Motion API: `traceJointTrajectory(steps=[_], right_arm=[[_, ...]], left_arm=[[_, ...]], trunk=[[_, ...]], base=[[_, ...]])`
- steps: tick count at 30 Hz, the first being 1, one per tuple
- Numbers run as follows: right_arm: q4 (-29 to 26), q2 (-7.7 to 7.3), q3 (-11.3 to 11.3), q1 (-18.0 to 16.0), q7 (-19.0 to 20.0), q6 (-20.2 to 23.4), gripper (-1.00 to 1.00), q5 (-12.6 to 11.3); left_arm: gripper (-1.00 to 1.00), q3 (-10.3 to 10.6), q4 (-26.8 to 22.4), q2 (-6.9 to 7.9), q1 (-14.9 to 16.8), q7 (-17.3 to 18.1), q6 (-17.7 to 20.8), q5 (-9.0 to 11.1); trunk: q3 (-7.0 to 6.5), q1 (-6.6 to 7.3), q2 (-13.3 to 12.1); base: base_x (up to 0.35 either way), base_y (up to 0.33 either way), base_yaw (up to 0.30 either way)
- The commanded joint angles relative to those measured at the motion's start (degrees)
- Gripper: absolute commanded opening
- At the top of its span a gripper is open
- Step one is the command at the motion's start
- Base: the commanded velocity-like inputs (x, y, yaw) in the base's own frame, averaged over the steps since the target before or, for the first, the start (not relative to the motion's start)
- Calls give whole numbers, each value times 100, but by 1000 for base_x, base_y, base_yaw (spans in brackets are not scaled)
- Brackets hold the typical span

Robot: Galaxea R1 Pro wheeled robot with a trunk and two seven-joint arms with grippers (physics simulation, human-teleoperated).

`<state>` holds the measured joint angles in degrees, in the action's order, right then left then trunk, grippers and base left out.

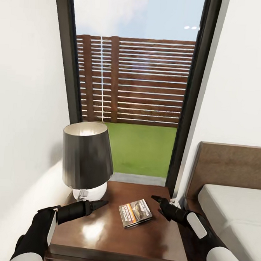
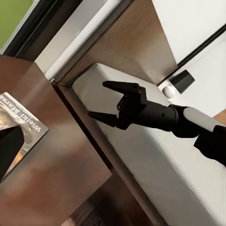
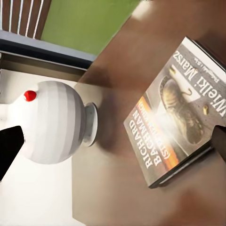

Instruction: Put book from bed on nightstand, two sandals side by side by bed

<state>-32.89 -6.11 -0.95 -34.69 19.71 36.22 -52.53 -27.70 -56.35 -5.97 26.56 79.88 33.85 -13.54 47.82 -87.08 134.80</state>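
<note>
The book (image 1: 135, 213) lies flat on the nightstand (image 1: 100, 233), its cover up, right of the middle. In the right wrist view the book (image 3: 176, 113) shows "RICHARD BACHMAN" and an orange strip. My right gripper (image 1: 158, 205) hangs open just right of the book, apart from it, with nothing between its fingers; the left wrist view shows the right gripper (image 2: 107, 101) spread in front of the bed's mattress (image 2: 155, 160). My left gripper (image 1: 102, 203) hovers over the nightstand's left part, beside the lamp base, open and empty. The bed (image 1: 226, 207) stands right of the nightstand. The sandals are out of view.
A lamp with a black shade (image 1: 86, 154) and a round white base (image 3: 52, 122) takes up the nightstand's back left corner. Behind it is a tall dark-framed window (image 1: 133, 88) with a slatted fence and grass. White walls close in on both sides.
</note>
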Motion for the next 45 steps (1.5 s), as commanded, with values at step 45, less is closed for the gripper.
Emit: traceJointTrajectory(steps=[45], right_arm=[[122,-914,-72,33,300,-133,100,2166]], left_arm=[[100,-33,2370,300,-5,-1767,-1571,-109]], trunk=[[-802,990,-1803]], base=[[0,0,0]])
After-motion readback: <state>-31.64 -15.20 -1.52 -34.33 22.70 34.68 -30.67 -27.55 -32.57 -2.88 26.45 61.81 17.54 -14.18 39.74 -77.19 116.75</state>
